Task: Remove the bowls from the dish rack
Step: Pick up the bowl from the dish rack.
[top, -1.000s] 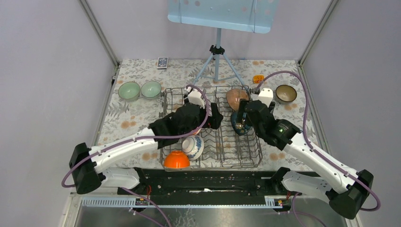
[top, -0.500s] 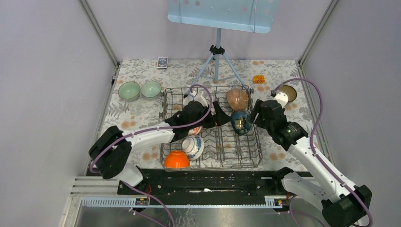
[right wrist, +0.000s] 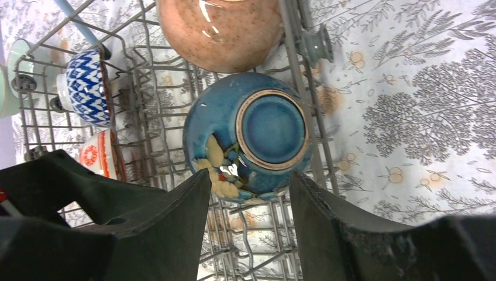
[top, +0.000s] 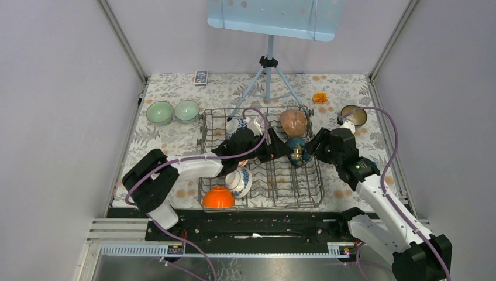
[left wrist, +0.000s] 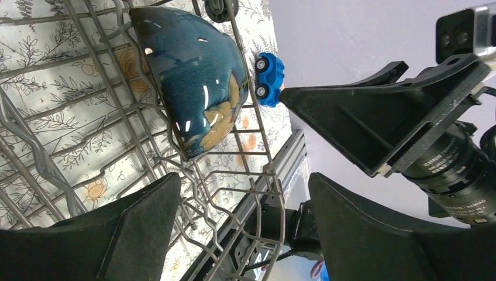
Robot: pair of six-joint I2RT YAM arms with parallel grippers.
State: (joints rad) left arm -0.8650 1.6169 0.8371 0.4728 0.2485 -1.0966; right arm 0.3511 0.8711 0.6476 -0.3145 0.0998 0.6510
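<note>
Glossy glazed bowl (right wrist: 257, 129); wire rack (top: 281, 184) (bare metal)

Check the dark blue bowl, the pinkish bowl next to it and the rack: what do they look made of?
Dark blue bowl: likely glazed ceramic; glossy highlights, unglazed-looking tan foot ring.
Pinkish bowl: likely ceramic too; speckled, shiny glaze.
Dish rack: thin bent grey wire, probably metal, possibly coated; dull sheen.
</note>
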